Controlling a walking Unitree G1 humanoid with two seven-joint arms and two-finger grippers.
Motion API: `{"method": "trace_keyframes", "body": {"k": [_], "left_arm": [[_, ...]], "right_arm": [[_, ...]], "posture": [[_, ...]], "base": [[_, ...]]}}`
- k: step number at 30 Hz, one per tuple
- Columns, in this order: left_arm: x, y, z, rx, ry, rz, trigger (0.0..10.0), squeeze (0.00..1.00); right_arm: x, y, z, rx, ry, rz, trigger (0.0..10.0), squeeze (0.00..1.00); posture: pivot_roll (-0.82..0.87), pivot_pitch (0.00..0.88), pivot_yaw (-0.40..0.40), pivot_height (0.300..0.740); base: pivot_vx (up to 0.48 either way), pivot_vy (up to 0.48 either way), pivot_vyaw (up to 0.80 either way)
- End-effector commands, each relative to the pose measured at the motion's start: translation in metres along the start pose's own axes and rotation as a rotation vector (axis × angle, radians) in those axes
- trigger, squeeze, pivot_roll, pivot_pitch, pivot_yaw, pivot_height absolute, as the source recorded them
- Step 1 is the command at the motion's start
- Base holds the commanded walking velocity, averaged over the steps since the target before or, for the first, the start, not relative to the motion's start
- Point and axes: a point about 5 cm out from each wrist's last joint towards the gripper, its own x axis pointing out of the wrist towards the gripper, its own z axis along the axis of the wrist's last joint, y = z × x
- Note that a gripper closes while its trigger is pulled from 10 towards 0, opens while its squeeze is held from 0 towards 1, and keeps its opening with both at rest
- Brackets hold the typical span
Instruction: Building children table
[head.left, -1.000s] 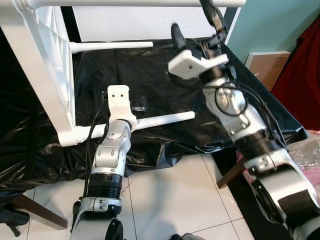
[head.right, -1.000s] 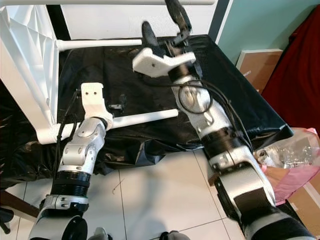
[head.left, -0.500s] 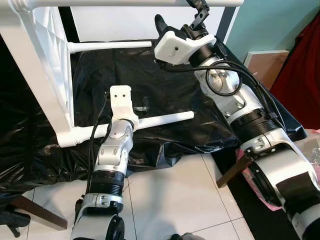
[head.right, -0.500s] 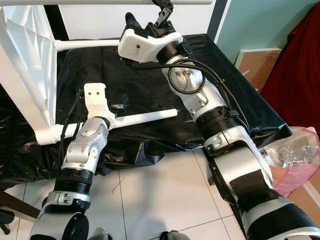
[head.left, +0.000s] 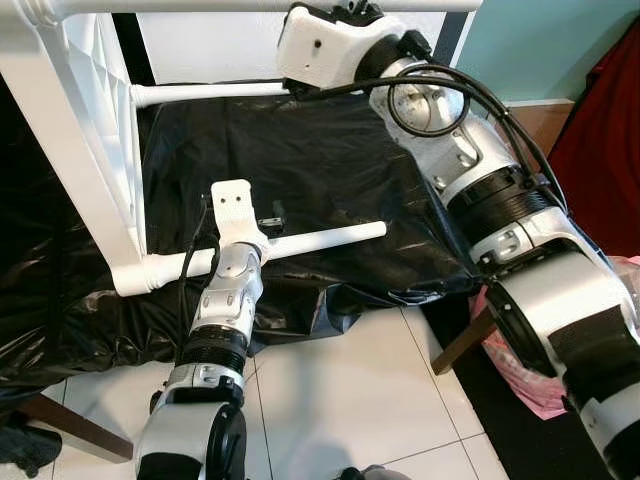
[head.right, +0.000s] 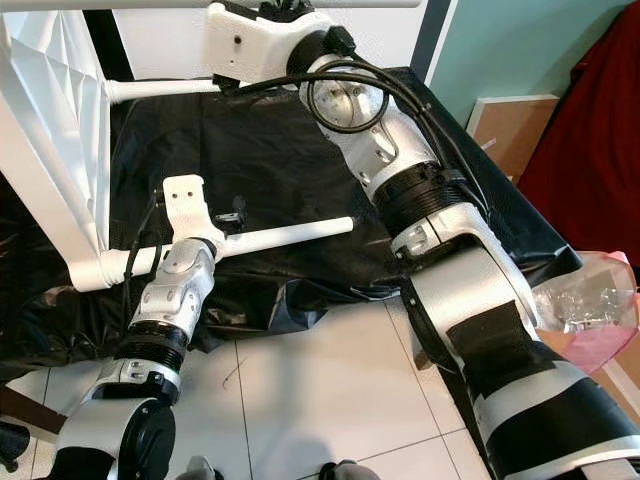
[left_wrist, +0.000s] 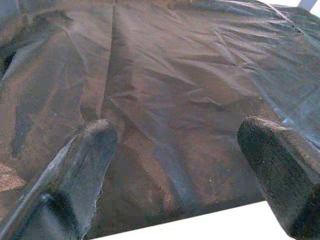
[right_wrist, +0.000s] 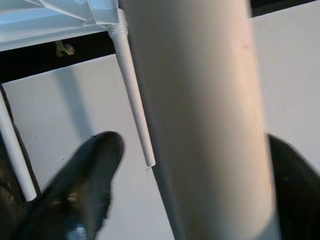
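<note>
My right gripper (right_wrist: 200, 165) is up at the bench's far edge, jaws spread around a white table leg (right_wrist: 200, 100), seemingly not touching. My left gripper (left_wrist: 185, 165), jaws spread, hovers over the black sheet (head.left: 330, 150) beside another leg (head.left: 320, 240) lying mid-bench.

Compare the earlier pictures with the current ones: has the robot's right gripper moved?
Yes. The right gripper has swung up and toward the robot's left, from above the black sheet to the top table leg, which now lies between its open fingers.
</note>
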Motion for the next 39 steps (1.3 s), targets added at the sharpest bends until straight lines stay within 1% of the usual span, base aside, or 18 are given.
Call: {"method": "trace_keyframes", "body": {"k": [1, 2, 3, 4, 5, 6, 7, 8, 10, 11, 13, 17, 19, 25, 29, 33, 35, 39], "left_arm": [[0.004, 0.005, -0.003, -0.039, -0.010, 0.102, 10.0, 0.00], [0.005, 0.008, -0.004, -0.068, -0.020, 0.125, 10.0, 0.00], [0.005, 0.008, -0.004, -0.068, -0.020, 0.125, 10.0, 0.00], [0.006, 0.011, -0.004, -0.088, -0.031, 0.145, 10.0, 0.00], [0.006, 0.011, -0.004, -0.088, -0.031, 0.145, 10.0, 0.00], [0.006, 0.017, -0.007, -0.116, -0.029, 0.177, 10.0, 0.00], [0.007, 0.024, -0.009, -0.136, -0.025, 0.216, 10.0, 0.00], [0.007, 0.031, -0.010, -0.145, -0.025, 0.249, 10.0, 0.00], [0.007, 0.031, -0.010, -0.145, -0.025, 0.249, 10.0, 0.00], [0.008, 0.040, -0.008, -0.143, -0.031, 0.286, 10.0, 0.00], [0.009, 0.054, -0.001, -0.149, -0.056, 0.338, 10.0, 0.00], [0.009, 0.061, 0.005, -0.146, -0.081, 0.362, 10.0, 0.00], [0.010, 0.076, 0.019, -0.112, -0.124, 0.423, 10.0, 0.00], [0.013, 0.082, 0.045, -0.085, -0.202, 0.455, 10.0, 0.00], [0.019, 0.058, 0.112, -0.077, -0.406, 0.369, 10.0, 0.00], [0.019, 0.047, 0.128, -0.076, -0.456, 0.325, 10.0, 0.00], [0.016, 0.024, 0.159, -0.098, -0.549, 0.237, 10.0, 0.00], [0.012, 0.007, 0.176, -0.112, -0.603, 0.174, 10.0, 0.00]], "right_arm": [[0.005, -0.002, 0.000, 0.009, 0.015, 0.045, 0.0, 0.00], [0.007, -0.004, -0.001, 0.039, 0.043, 0.042, 1.8, 0.00], [0.007, -0.004, -0.001, 0.039, 0.043, 0.042, 1.8, 0.00], [0.009, -0.005, -0.002, 0.063, 0.063, 0.048, 9.6, 0.00], [0.009, -0.005, -0.002, 0.063, 0.063, 0.048, 9.6, 0.00], [0.009, -0.006, -0.004, 0.111, 0.088, 0.051, 7.1, 0.00], [0.010, -0.007, -0.006, 0.146, 0.108, 0.056, 0.0, 0.00], [0.009, -0.007, -0.010, 0.212, 0.143, 0.049, 0.0, 0.00], [0.009, -0.007, -0.010, 0.212, 0.143, 0.049, 0.0, 0.00], [0.009, -0.009, -0.015, 0.287, 0.176, 0.034, 10.0, 0.00], [0.006, -0.013, -0.023, 0.421, 0.231, -0.019, 10.0, 0.00], [0.005, -0.015, -0.026, 0.481, 0.246, -0.046, 10.0, 0.00], [0.000, -0.022, -0.032, 0.626, 0.259, -0.128, 10.0, 0.00], [-0.009, -0.034, -0.040, 0.750, 0.258, -0.227, 10.0, 0.00], [-0.029, -0.055, -0.063, 0.877, 0.267, -0.386, 10.0, 0.00], [-0.037, -0.060, -0.070, 0.902, 0.268, -0.429, 10.0, 0.00], [-0.060, -0.065, -0.088, 0.969, 0.290, -0.516, 10.0, 0.00], [-0.081, -0.060, -0.106, 1.024, 0.335, -0.582, 10.0, 0.00]], "posture": [[-0.06, 0.045, -0.087, 0.740], [-0.06, 0.044, -0.096, 0.740], [-0.06, 0.044, -0.096, 0.740], [-0.06, 0.044, -0.097, 0.740], [-0.06, 0.044, -0.097, 0.740], [-0.06, 0.041, -0.102, 0.740], [-0.06, 0.040, -0.104, 0.740], [-0.06, 0.039, -0.106, 0.740], [-0.06, 0.039, -0.106, 0.740], [-0.07, 0.040, -0.106, 0.740], [-0.07, 0.044, -0.102, 0.740], [-0.07, 0.048, -0.102, 0.740], [-0.07, 0.052, -0.098, 0.740], [-0.08, 0.056, -0.098, 0.740], [-0.08, 0.060, -0.094, 0.740], [-0.08, 0.062, -0.094, 0.740], [-0.08, 0.065, -0.088, 0.740], [-0.08, 0.069, -0.084, 0.740]], "base": [[0.000, 0.000, 0.00], [0.000, 0.000, 0.00], [0.000, 0.000, 0.00], [0.000, 0.000, 0.00], [0.000, 0.000, 0.00], [0.000, 0.000, 0.00], [0.000, 0.000, 0.00], [0.000, 0.000, 0.00], [0.000, 0.000, 0.00], [0.000, 0.000, 0.00], [0.000, 0.000, 0.00], [0.000, 0.000, 0.00], [0.000, 0.000, 0.00], [0.000, 0.000, 0.00], [0.000, 0.000, 0.00], [0.000, 0.000, 0.00], [0.000, 0.000, 0.00], [0.000, 0.000, 0.00]]}}
